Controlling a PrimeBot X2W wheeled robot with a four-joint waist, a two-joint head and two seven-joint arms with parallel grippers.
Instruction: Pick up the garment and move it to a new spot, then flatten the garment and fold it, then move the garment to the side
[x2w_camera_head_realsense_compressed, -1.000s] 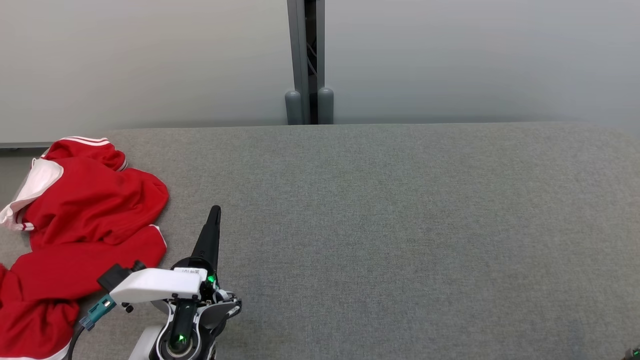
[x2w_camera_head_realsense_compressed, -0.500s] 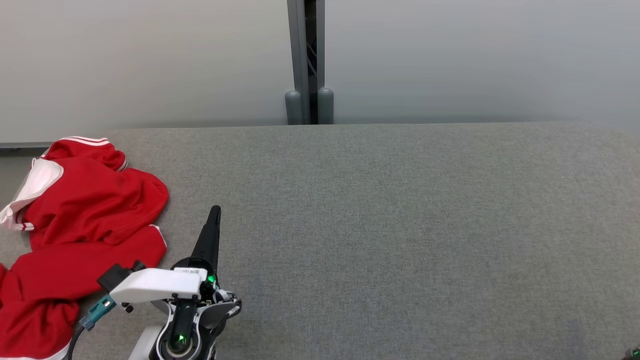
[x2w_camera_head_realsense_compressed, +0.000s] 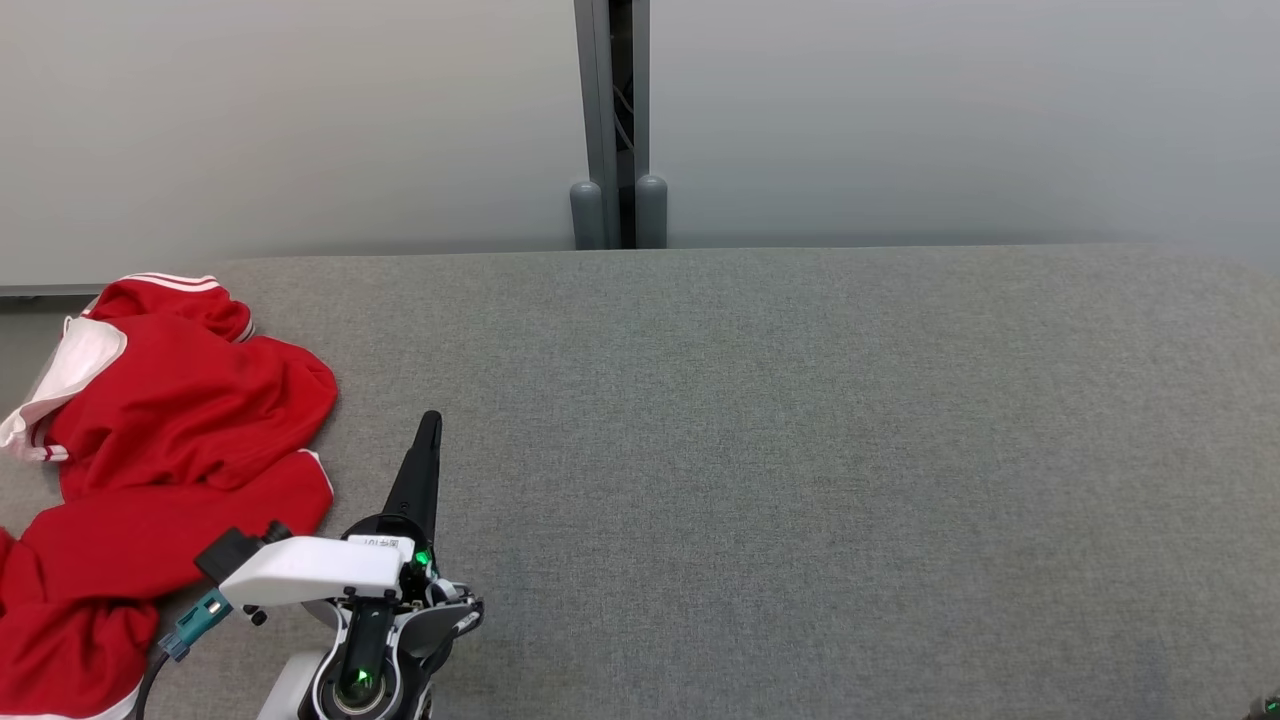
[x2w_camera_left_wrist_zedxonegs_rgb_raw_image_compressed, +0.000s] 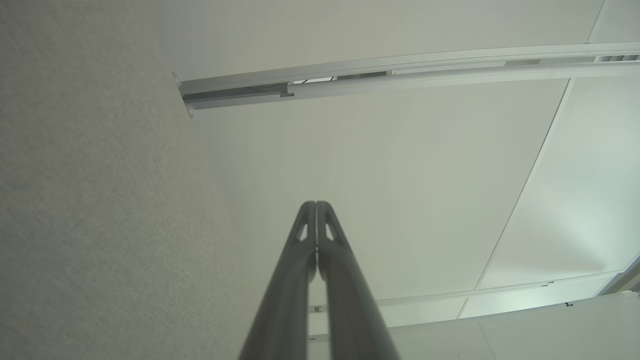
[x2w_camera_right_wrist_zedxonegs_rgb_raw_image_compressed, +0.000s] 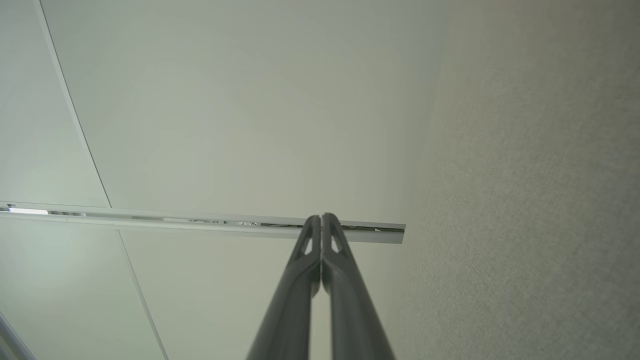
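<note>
A crumpled red garment (x2w_camera_head_realsense_compressed: 170, 470) with white trim lies in a heap at the left end of the grey table (x2w_camera_head_realsense_compressed: 800, 450). My left gripper (x2w_camera_head_realsense_compressed: 430, 420) hovers just right of the heap, apart from it, its dark fingers pressed together and empty. In the left wrist view the left gripper (x2w_camera_left_wrist_zedxonegs_rgb_raw_image_compressed: 316, 205) points past the table at a pale wall, shut on nothing. The right gripper (x2w_camera_right_wrist_zedxonegs_rgb_raw_image_compressed: 321, 217) is likewise shut and empty in the right wrist view, aimed at the wall beside the table's edge.
A grey post with two rounded caps (x2w_camera_head_realsense_compressed: 618, 210) stands behind the table's far edge, between pale wall panels. The table surface stretches bare to the right of the garment. A green light (x2w_camera_head_realsense_compressed: 1270, 708) glows at the head view's lower right corner.
</note>
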